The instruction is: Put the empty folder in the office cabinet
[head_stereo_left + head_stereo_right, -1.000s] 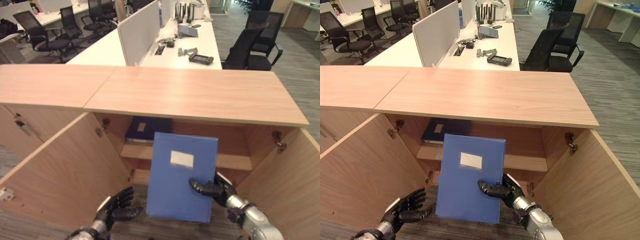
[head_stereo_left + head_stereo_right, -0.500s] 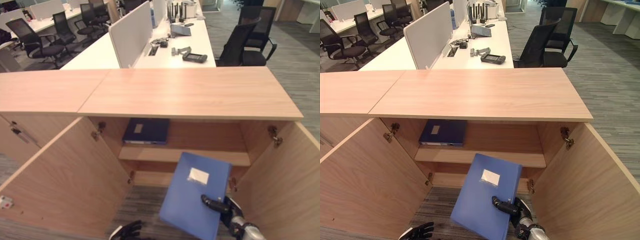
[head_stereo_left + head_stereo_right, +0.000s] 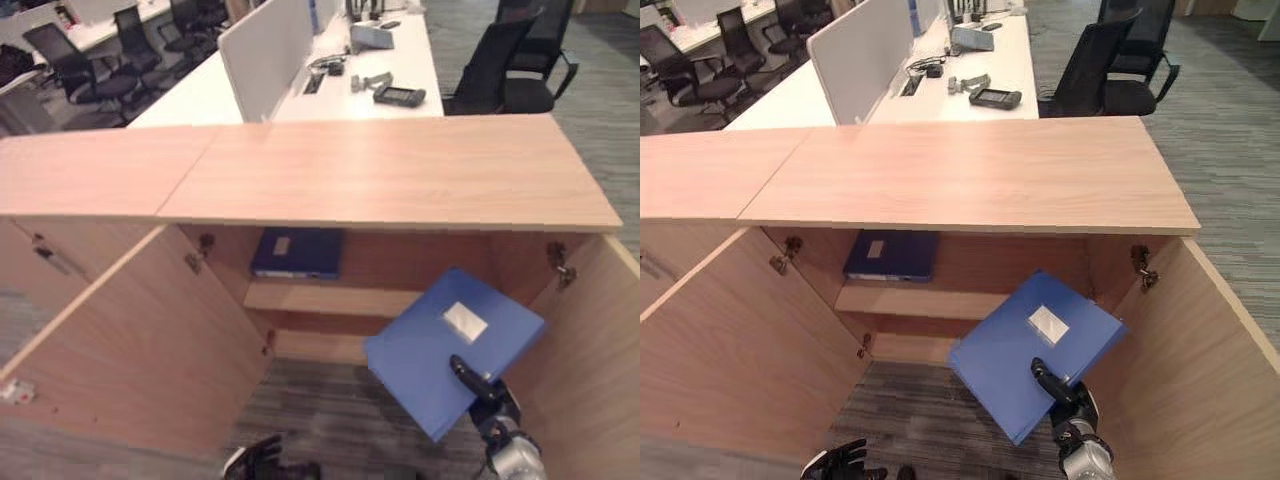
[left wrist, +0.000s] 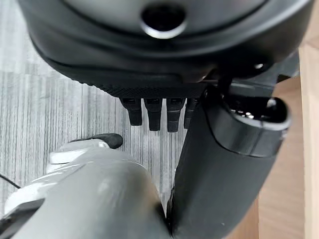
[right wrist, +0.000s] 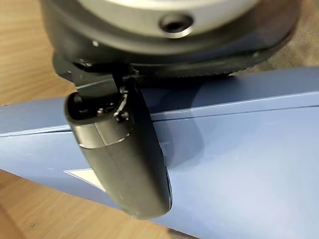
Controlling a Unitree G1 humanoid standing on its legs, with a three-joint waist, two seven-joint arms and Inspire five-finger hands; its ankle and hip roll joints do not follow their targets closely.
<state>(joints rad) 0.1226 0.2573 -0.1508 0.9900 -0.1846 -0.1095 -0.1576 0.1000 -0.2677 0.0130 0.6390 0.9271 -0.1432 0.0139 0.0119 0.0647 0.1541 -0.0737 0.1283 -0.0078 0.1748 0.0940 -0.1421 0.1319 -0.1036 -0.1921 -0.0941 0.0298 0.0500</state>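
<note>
A light blue folder [image 3: 440,345] with a white label [image 3: 464,320] is tilted in front of the open cabinet's lower right part, below the shelf [image 3: 330,298]. My right hand [image 3: 480,388] is shut on its near right edge. In the right wrist view the thumb [image 5: 119,154] presses on the blue cover [image 5: 239,159]. My left hand [image 3: 840,462] hangs low over the carpet at the bottom edge, open and holding nothing; the left wrist view shows its fingers [image 4: 149,112] straight.
The wooden cabinet [image 3: 390,170] has both doors swung out: the left door [image 3: 140,350] and the right door [image 3: 590,370]. A dark blue folder [image 3: 297,252] lies on the shelf at the left. Desks and office chairs stand behind.
The light blue folder has swung to the right and tipped flatter, closer to the cabinet's lower right opening. My left hand has dropped to the bottom edge. The camera has shifted.
</note>
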